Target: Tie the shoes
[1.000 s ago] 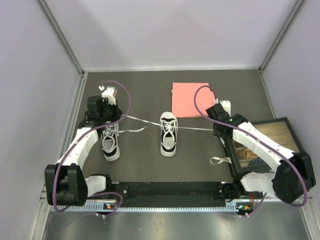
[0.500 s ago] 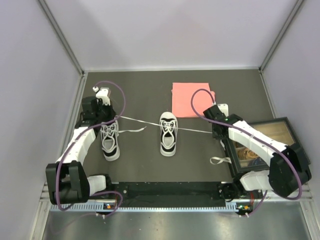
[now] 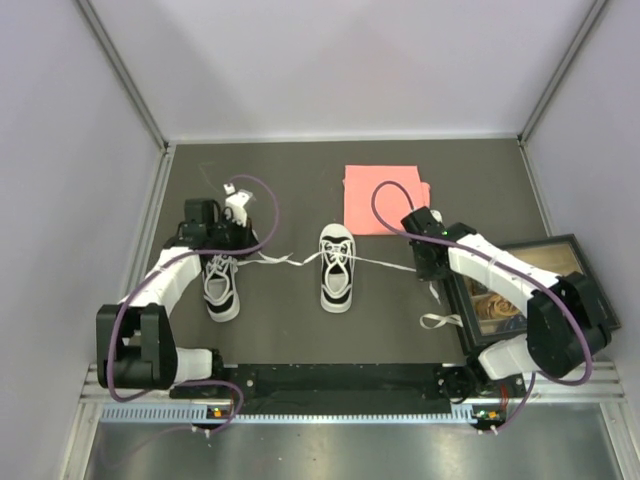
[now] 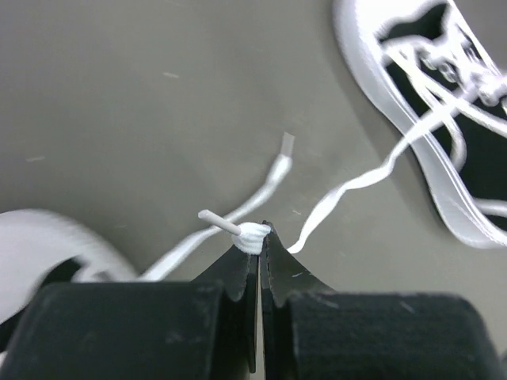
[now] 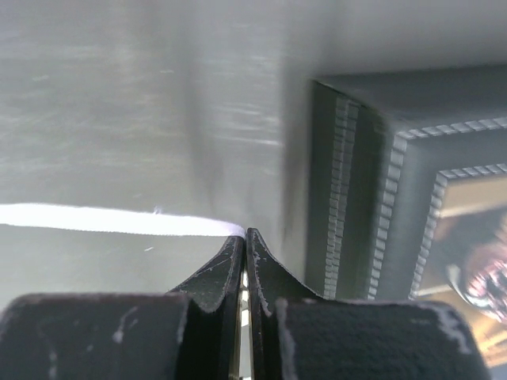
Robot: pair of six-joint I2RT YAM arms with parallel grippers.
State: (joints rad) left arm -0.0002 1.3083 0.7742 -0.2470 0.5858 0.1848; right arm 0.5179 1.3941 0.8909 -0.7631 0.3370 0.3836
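White lace ends (image 4: 252, 234) are pinched in left gripper (image 4: 260, 231) and right gripper (image 5: 245, 235); left arm (image 3: 172, 275) half-hides one shoe (image 3: 221, 297).

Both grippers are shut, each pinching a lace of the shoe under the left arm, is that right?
No. The laces belong to the middle shoe, not the shoe under the left arm; the top view shows them running from it to each side. The left gripper and right gripper are shut, each pinching one.

One shoe (image 4: 432, 170) runs off the left wrist view's right edge.
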